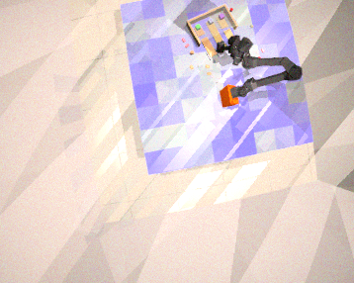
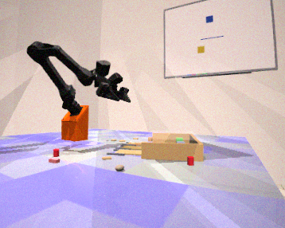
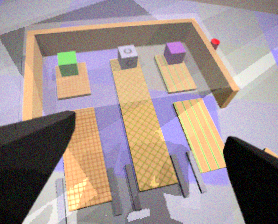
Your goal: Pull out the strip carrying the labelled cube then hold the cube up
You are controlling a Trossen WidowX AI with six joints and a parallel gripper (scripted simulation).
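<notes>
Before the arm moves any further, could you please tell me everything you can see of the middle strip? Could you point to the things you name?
The middle strip (image 3: 150, 140) is long, flat and straight, tan to yellow-brown like wood, with a crosshatch of thin greenish lines. It runs unbroken from inside the wooden tray out through its open side, its far part looking paler. The grey labelled cube (image 3: 128, 56), with a ring mark, sits at its far end. Its near end lies between two dark grey rails. The gripper (image 3: 151, 132) is open and does not hold it.
</notes>
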